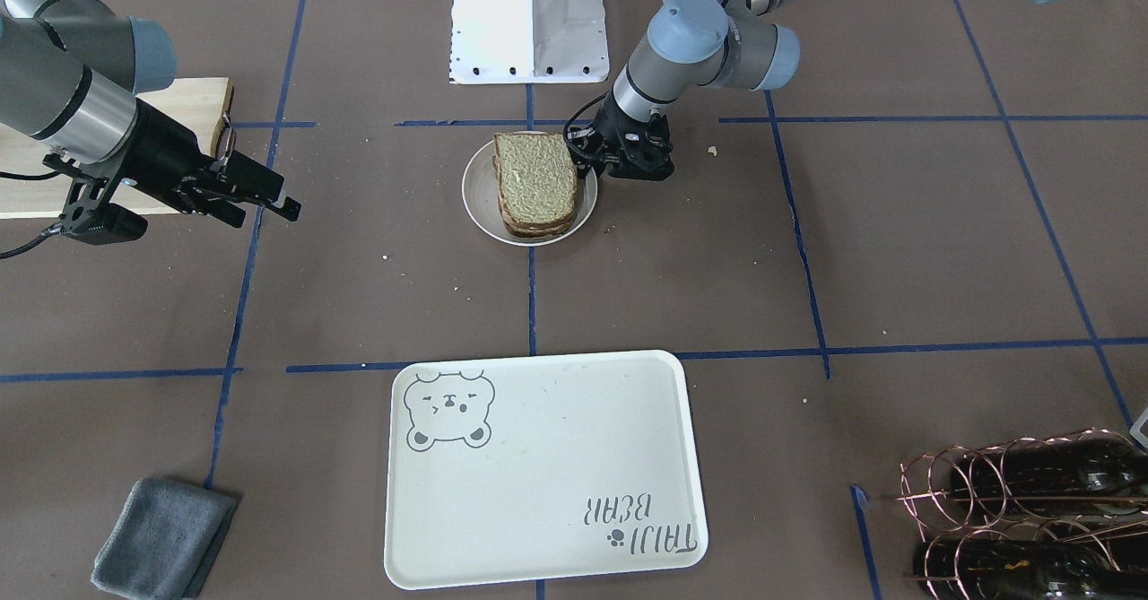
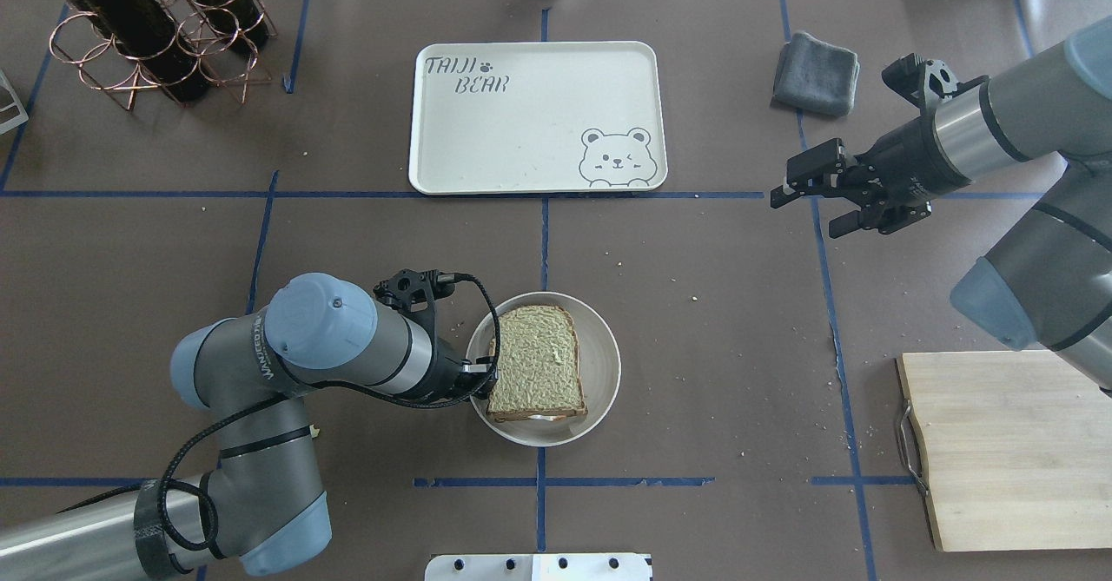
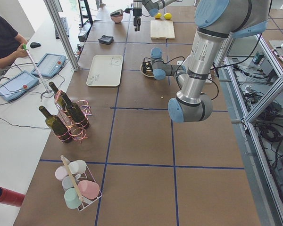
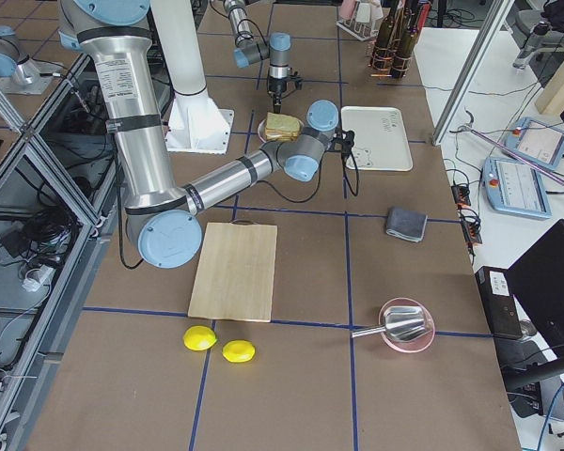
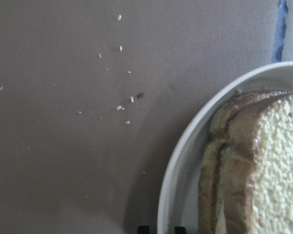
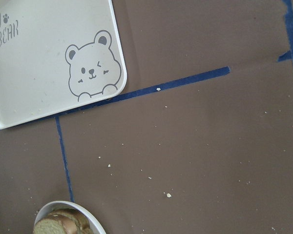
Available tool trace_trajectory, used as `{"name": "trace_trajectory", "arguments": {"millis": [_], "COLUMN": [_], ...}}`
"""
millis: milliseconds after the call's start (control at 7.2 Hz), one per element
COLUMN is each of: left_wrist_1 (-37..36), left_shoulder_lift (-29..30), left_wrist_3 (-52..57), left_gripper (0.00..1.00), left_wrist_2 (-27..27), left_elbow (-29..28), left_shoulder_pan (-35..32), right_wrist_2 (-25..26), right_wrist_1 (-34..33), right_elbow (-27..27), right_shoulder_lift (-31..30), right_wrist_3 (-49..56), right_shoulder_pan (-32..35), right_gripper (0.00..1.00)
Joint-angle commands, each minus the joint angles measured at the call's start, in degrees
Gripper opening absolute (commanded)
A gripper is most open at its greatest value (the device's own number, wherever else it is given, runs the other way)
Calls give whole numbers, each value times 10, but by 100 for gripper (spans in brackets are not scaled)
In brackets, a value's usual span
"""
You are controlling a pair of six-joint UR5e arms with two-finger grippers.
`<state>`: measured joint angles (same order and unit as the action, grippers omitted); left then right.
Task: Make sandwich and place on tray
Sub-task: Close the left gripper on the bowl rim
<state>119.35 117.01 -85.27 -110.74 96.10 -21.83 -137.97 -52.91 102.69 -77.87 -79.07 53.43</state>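
Note:
The sandwich (image 2: 534, 362), two tan-green bread slices stacked with a sliver of white egg showing between them, lies on a small round plate (image 2: 605, 364) at the table's middle. My left gripper (image 2: 483, 374) is at the plate's rim beside the sandwich. In the left wrist view its fingertips (image 5: 143, 229) straddle the plate rim (image 5: 172, 195), still closing on it. The cream tray (image 2: 521, 129) with the bear drawing lies beyond the plate with nothing on it. My right gripper (image 2: 804, 212) hangs open and holds nothing, off to the tray's right.
A wooden cutting board (image 2: 1008, 451) lies at the near right. A grey folded cloth (image 2: 817, 73) lies right of the tray. A copper rack with wine bottles (image 2: 148, 34) stands at the far left. Crumbs dot the brown table.

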Motion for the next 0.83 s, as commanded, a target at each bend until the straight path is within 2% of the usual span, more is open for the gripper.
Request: {"name": "trace_trajectory", "arguments": {"millis": [0, 139, 417, 556, 694], "left_wrist_1": [5, 6, 13, 51, 57], "left_shoulder_lift": [1, 2, 3, 3, 5], "left_wrist_3": [0, -1, -26, -111, -178], "left_gripper": [21, 1, 0, 0, 0], "left_wrist_2": [0, 0, 0, 0, 1], "left_elbow": [-8, -8, 5, 6, 6], "left_shoulder_pan": [0, 0, -6, -26, -43], "right_wrist_2": [0, -1, -1, -2, -3], "right_wrist_1": [0, 0, 0, 0, 0], "right_elbow": [2, 2, 3, 9, 22], "right_shoulder_lift": [-1, -1, -1, -2, -11], "right_wrist_3": [0, 0, 0, -1, -2], "right_shoulder_pan": [0, 0, 1, 1, 1], "right_gripper": [100, 100, 100, 100, 100]}}
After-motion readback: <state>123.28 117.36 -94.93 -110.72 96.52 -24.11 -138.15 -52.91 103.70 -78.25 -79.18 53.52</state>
